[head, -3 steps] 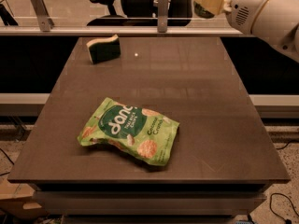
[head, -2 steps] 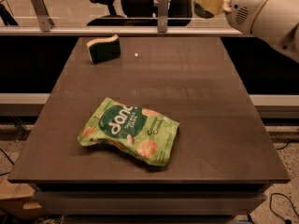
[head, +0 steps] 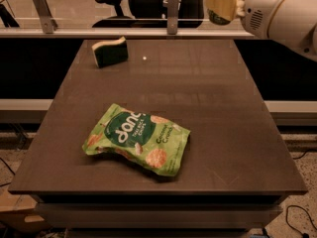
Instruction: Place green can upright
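Slight visible dip, pincer [head: 221,5] still above far edge of table [head: 208,108], clamped round green can [head: 217,18]

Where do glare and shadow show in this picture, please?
Camera view: dim, warm light; pale sheen on the table behind the bag; a bright speck beside the sponge; soft shadow under the bag's near edge; the gripper, top right past the far edge, is cut by the frame.

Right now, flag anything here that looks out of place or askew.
Nothing spilled or damaged. The snack bag lies crumpled and skewed on the table; the sponge sits angled, far left. The claw hangs beyond its far right edge.
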`<act>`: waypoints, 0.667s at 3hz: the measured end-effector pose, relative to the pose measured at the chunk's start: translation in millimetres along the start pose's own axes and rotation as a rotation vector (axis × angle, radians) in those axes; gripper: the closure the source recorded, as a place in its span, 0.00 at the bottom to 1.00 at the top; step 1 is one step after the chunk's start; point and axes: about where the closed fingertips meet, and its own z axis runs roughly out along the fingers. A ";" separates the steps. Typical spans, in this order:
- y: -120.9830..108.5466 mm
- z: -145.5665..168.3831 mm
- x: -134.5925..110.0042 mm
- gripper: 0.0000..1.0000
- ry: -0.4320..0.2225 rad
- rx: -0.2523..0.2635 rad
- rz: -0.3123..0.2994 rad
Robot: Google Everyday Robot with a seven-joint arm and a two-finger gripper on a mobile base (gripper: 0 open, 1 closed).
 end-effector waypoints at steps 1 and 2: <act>8.0 -2.6 -16.7 1.00 -0.027 -0.029 0.012; 13.6 -1.1 -33.7 1.00 -0.024 -0.042 0.036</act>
